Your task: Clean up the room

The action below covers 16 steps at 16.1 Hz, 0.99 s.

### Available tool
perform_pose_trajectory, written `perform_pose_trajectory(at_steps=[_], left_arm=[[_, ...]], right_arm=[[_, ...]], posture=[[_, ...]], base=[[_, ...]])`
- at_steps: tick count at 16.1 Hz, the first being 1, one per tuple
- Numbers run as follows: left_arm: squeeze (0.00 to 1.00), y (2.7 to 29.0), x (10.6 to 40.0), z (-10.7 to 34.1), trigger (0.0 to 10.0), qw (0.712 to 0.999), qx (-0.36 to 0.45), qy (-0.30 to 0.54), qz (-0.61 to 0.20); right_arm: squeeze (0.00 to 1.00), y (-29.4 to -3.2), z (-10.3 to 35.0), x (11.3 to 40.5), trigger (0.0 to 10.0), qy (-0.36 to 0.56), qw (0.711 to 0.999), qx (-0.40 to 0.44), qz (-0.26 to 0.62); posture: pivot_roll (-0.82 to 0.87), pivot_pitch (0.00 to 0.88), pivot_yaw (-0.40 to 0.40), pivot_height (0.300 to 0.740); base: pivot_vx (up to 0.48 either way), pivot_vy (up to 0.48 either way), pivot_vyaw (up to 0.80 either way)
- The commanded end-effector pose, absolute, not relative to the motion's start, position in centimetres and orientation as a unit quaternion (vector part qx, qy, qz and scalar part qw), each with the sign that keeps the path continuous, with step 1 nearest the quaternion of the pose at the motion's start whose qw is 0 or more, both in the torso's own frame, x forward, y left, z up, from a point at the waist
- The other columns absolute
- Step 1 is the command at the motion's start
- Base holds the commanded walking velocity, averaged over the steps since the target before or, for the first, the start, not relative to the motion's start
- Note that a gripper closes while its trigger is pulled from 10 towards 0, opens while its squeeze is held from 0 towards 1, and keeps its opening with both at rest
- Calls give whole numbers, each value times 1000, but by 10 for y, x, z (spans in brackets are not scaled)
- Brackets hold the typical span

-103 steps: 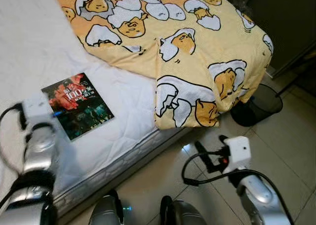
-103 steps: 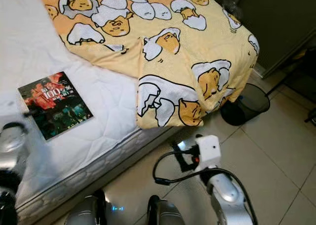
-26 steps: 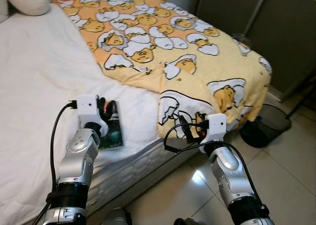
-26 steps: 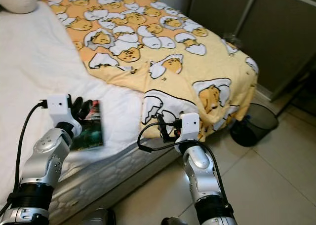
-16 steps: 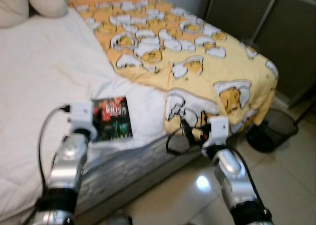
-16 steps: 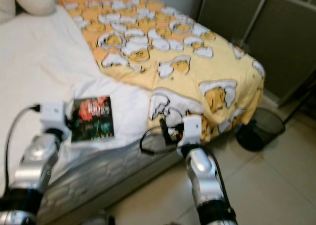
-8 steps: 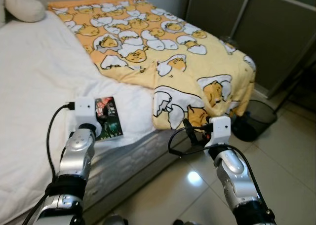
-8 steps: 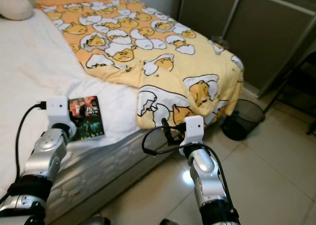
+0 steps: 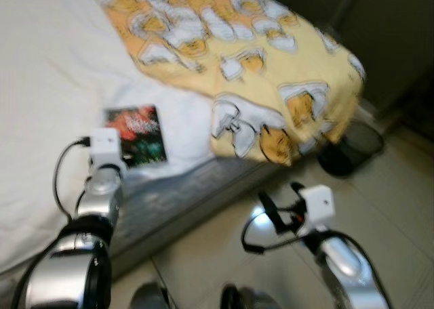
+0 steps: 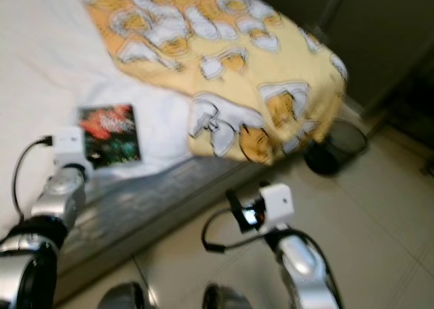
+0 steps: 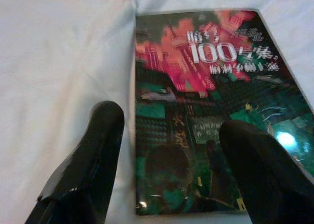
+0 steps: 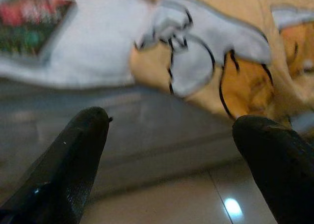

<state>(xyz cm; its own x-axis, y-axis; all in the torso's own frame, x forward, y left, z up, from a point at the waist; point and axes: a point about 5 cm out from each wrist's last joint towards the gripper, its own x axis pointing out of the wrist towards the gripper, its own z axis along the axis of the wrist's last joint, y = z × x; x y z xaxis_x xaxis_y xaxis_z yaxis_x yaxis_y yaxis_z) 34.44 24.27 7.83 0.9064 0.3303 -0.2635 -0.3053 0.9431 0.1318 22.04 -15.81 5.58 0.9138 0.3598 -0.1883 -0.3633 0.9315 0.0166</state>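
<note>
A glossy book with a red and green cover lies flat on the white bed sheet near the mattress edge. My left gripper is open, and its two black fingers reach over the near end of the book, one over the sheet and one over the cover. My right gripper is open and empty, over the tiled floor beside the bed. In the right wrist view it faces the mattress side and the hanging yellow blanket.
A yellow blanket with a cartoon egg print covers the right part of the bed and hangs over its corner. A black mesh bin stands on the tiles by that corner. Dark cupboard doors close the far right.
The camera has tipped down and the picture is blurred. My right arm has moved from the blanket's edge out over the floor. My left gripper has also moved and is at the book, which has not moved.
</note>
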Motion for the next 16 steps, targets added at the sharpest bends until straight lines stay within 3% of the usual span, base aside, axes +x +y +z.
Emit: perform_pose_trajectory(at_steps=[1,5,8,16], left_arm=[[0,243,344,76,10000,971,33,146,185],[0,255,339,72,10000,962,3,152,228],[0,263,333,67,10000,953,25,165,254],[0,269,333,76,10000,956,-2,122,268]], right_arm=[[0,-162,59,215,10000,103,977,-18,189],[0,-174,64,193,10000,131,975,-26,176],[0,-177,65,176,10000,154,974,-20,166],[0,-172,64,171,10000,168,972,-11,162]], posture=[[-194,281,-136,740],[-249,316,-146,740],[-267,331,-139,740],[-251,328,-118,740]], base=[[0,0,0],[0,0,0],[0,0,0],[0,0,0]])
